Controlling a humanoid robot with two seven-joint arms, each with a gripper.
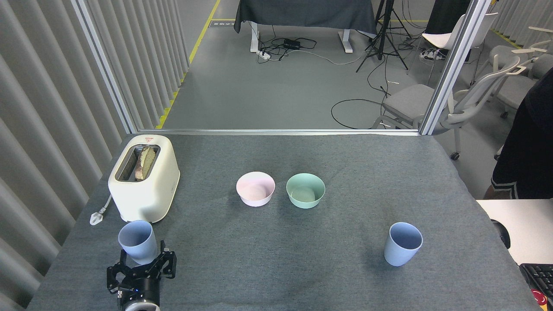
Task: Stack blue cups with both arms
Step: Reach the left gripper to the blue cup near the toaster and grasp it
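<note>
Right in front of the left gripper (140, 265), fingers spread and holding nothing, sits the near blue cup (138, 241), other blue cup (403, 243) well off to its right, both prob light, stiff, slick plastic w/ taper, so I'd grab mid-wall.

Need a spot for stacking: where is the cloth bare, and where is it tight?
Bare: the wide stretch between the left blue cup and the right blue cup, in front of the pink bowl and green bowl. Crowded: left corner, toaster, cup and left hand together.
</note>
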